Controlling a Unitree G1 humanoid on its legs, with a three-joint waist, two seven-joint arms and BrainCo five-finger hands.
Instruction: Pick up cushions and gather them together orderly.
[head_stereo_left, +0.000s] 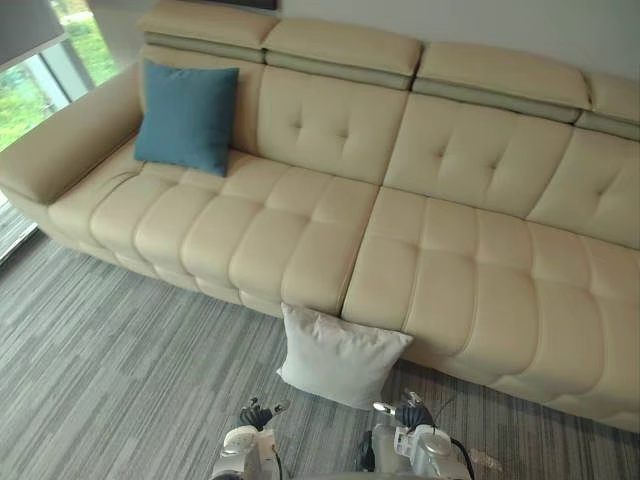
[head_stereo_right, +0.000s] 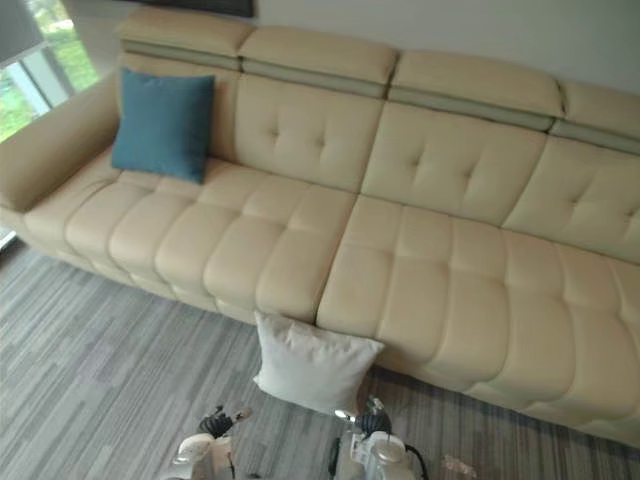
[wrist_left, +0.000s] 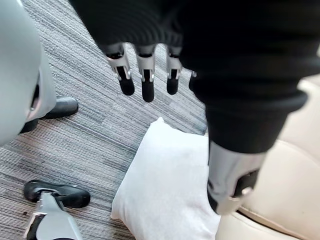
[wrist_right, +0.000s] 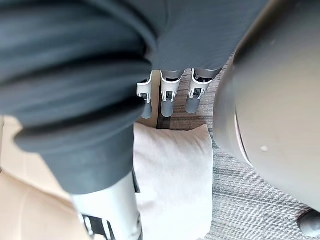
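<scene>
The long beige sofa (head_stereo_left: 450, 260) runs from 9 o'clock to 3 o'clock across the head views. On it sits one cushion: the blue cushion (head_stereo_left: 187, 115), at about 10 o'clock. It stands upright on the seat at the sofa's left end, leaning back against the backrest just beside the armrest.

The white cushion (head_stereo_left: 340, 358) is off the sofa, at 6 o'clock on the grey striped carpet (head_stereo_left: 110, 370). It stands on its lower edge, and its top edge leans against the front of the sofa where the two seat sections meet. The two cushions are well apart.

Both hands are low at 6 o'clock, nearer the robot than the white cushion. The left hand (head_stereo_left: 256, 413) is at about 7 o'clock from the cushion and the right hand (head_stereo_left: 408, 412) at about 5 o'clock.

In the left wrist view the left hand's fingers (wrist_left: 146, 80) hang straight and spread above the white cushion, with the thumb apart; the hand is wide and holds nothing. In the right wrist view the right hand's fingers (wrist_right: 168, 97) also point straight toward the white cushion without touching it, so that hand too is wide and holds nothing.
</scene>
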